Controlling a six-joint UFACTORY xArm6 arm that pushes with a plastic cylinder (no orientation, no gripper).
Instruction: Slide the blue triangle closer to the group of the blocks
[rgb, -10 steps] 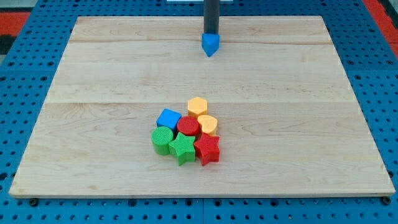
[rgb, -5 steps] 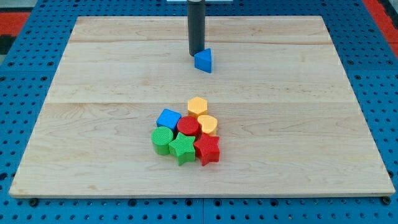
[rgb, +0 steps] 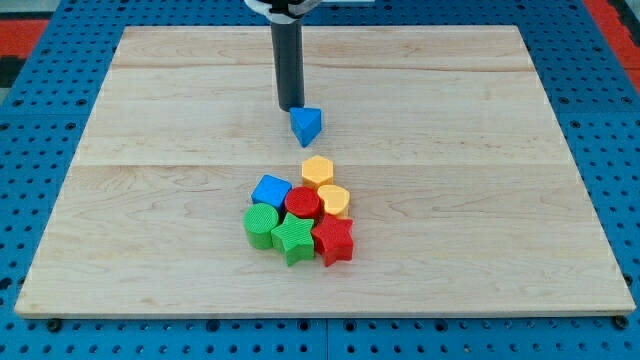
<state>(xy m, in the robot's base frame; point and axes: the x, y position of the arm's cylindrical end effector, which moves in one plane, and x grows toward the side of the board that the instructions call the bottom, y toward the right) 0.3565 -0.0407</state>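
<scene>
Jaws none: my tip (rgb: 292, 107) touching the blue triangle (rgb: 306, 125), a small upright wedge, its upper-left edge.

We see very little of our body here: one straight rod (rgb: 289, 60) coming down from the top edge of the frame, a little left of centre. It is dark grey to near black, round in section and even in width along its whole visible length, with a faint lighter sheen running down one side. Its surface looks smooth and matte, with no screws, labels or markings that we can make out. My tip (rgb: 291, 107) is cut flat and square, the same dark colour as the shaft. At the very top edge a white collar with a dark band seems to ring the rod, though it is cropped.
</scene>
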